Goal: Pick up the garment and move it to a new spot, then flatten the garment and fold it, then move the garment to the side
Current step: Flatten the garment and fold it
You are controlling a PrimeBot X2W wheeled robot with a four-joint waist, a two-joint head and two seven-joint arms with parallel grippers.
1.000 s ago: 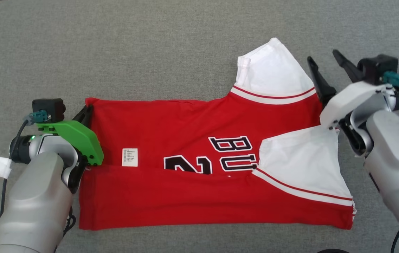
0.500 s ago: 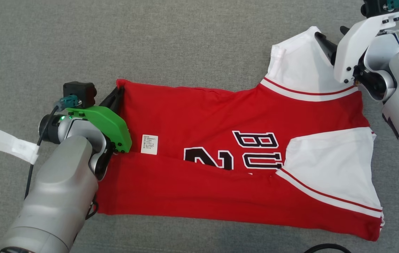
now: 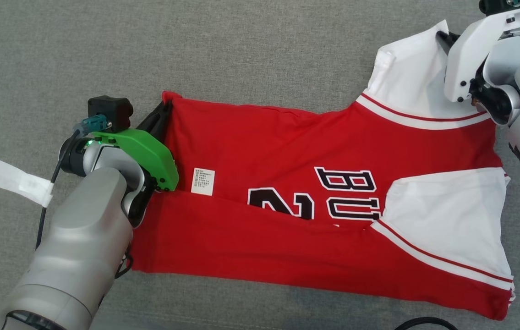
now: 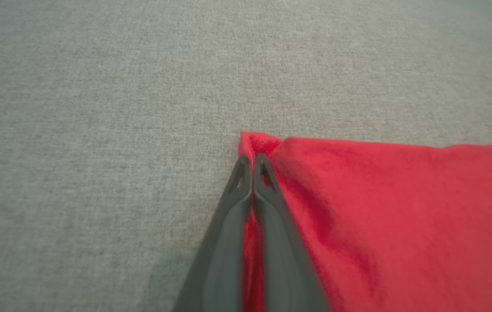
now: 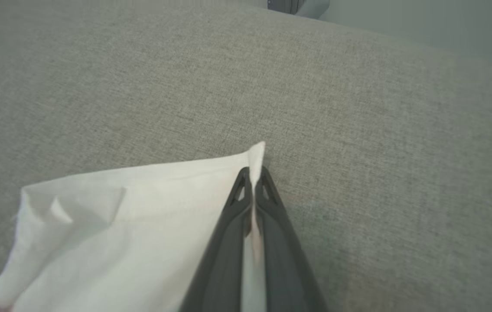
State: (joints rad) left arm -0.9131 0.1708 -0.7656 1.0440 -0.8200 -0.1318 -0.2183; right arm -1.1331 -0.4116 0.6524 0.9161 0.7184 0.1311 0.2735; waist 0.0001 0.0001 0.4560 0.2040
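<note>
Pinching garment [image 5: 120, 225] corner: right tool [image 5: 253, 172]

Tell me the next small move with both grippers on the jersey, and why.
The left gripper is shut on the red hem corner, the right gripper on the white sleeve, and the near half already lies folded over. So probably lift both slightly together and draw them nearward over it.

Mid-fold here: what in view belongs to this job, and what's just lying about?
Job: jersey; left gripper, shut on its red corner; right gripper, shut on its white sleeve.
Lying about: white tape strip; black cable.
</note>
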